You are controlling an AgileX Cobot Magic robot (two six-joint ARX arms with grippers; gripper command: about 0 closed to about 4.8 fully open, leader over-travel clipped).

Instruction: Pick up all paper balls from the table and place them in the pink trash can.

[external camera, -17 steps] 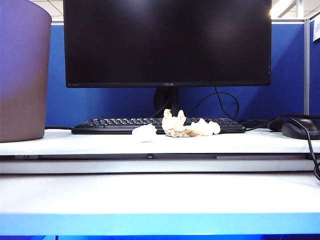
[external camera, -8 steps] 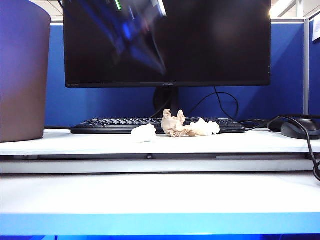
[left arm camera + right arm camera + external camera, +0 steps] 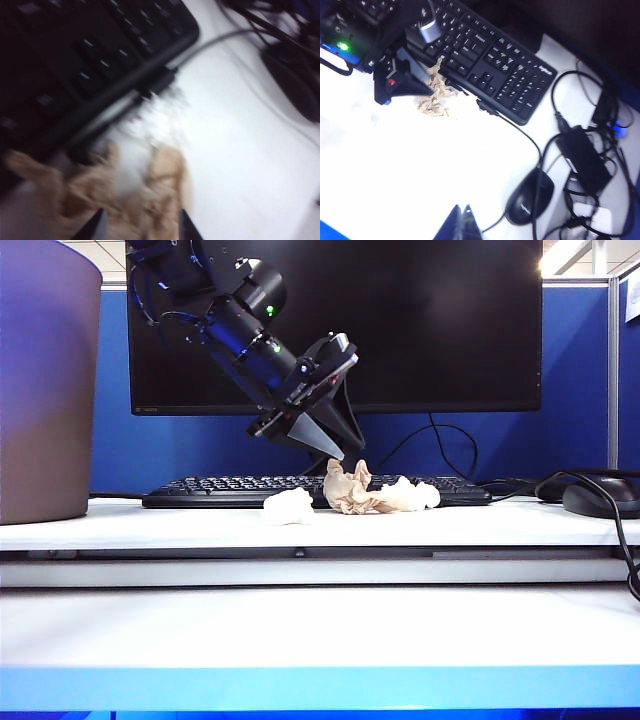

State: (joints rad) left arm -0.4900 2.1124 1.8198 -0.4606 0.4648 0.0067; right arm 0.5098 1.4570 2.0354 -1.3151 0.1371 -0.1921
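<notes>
Three paper balls lie on the table (image 3: 150, 525) in front of the keyboard: a white one (image 3: 288, 506), a tan crumpled one (image 3: 348, 490) and a pale beige one (image 3: 412, 496). My left gripper (image 3: 335, 448) reaches down from the upper left and hangs just above the tan ball. In the left wrist view the left gripper (image 3: 141, 227) is open, and the tan ball (image 3: 150, 195) shows blurred between its fingers with a white wad (image 3: 157, 115) beyond. The pink trash can (image 3: 45, 390) stands at the far left. My right gripper (image 3: 462, 215) is shut, empty, high over the table.
A black keyboard (image 3: 230, 488) and a large monitor (image 3: 400, 320) stand behind the paper balls. A dark mouse (image 3: 600, 500) with its cables lies at the right, with a power brick (image 3: 582, 155) seen from the right wrist. A stepped ledge (image 3: 320, 570) runs along the front.
The left arm has swept down into the exterior view, from absent, to a blur, to hanging just over the tan ball. The paper balls have not moved.
</notes>
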